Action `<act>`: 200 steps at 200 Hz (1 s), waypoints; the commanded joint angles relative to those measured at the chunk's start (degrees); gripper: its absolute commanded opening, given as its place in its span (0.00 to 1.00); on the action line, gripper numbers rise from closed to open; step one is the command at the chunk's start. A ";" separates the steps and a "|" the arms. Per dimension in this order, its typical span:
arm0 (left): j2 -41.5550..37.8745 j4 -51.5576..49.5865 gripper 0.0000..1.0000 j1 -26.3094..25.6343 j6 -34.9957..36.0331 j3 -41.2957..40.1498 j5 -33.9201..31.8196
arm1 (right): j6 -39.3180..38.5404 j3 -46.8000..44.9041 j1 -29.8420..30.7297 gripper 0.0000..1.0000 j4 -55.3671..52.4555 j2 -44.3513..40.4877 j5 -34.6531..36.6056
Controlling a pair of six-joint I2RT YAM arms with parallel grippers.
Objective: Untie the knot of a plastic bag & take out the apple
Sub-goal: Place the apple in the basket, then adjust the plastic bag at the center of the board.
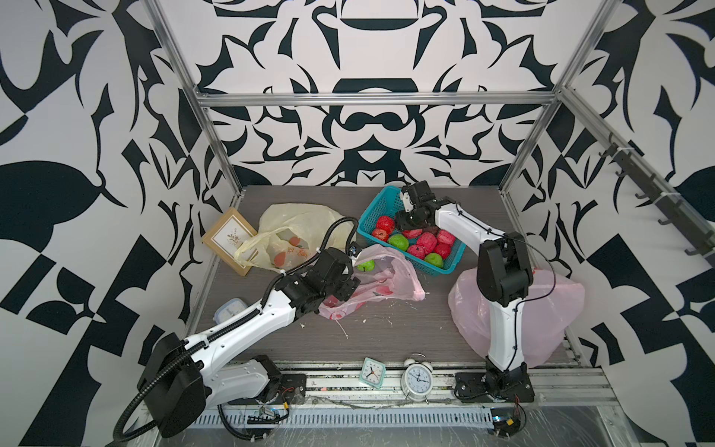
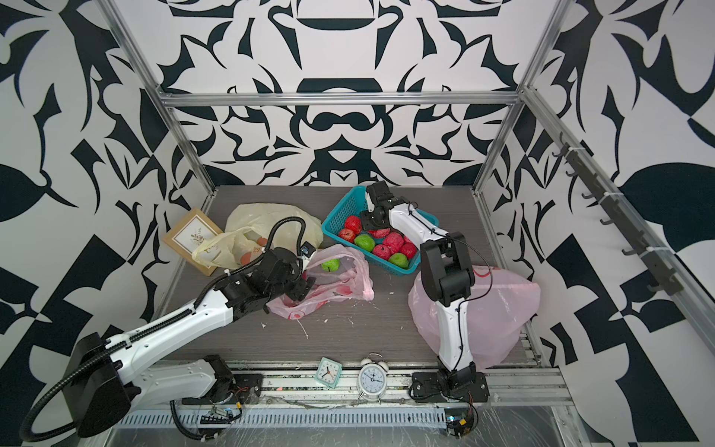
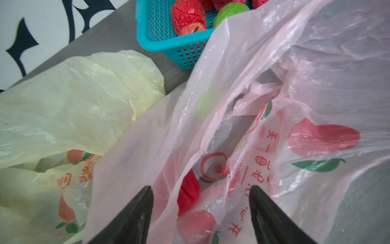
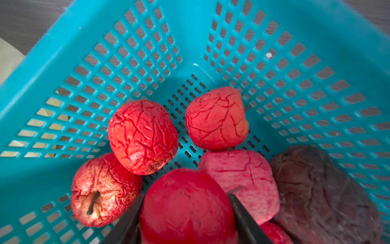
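Plastic bags, three: two pink, one cream. One pink bag (image 1: 383,282) lies open in the middle of the table (image 1: 387,336), one green apple (image 1: 365,265) at its mouth; the second pink bag (image 1: 557,309) sits by the right arm's base; the cream bag lies back left. Teal basket (image 1: 377,201), one, with a pile of apples (image 1: 426,240), two green and at least six red. Clocks (image 1: 416,377), two; picture frame (image 1: 229,236), one. Left hand (image 3: 200,188) low over the open pink bag, fingers spread. Right hand (image 4: 185,196) down in the basket, pinching a red apple (image 4: 185,213).

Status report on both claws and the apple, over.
Left claw open at pink bag. Right claw shut on red apple, at teal basket. Green apple at bag mouth; nothing blocking.
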 commanded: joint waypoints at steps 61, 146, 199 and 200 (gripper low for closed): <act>4.56 -0.32 0.82 -0.05 5.23 3.71 -4.76 | -0.70 1.36 -0.43 0.73 -0.33 -3.24 -0.41; 11.76 4.96 0.67 0.93 8.72 3.94 -7.93 | 0.62 -6.54 -0.48 0.79 3.19 -22.27 -3.79; 11.70 5.21 0.26 3.90 8.64 2.83 -8.28 | -1.21 -12.90 2.35 0.77 6.06 -33.98 -19.04; 11.67 5.16 0.26 3.90 8.69 2.83 -8.30 | -1.33 -12.97 2.47 0.77 6.00 -34.13 -19.58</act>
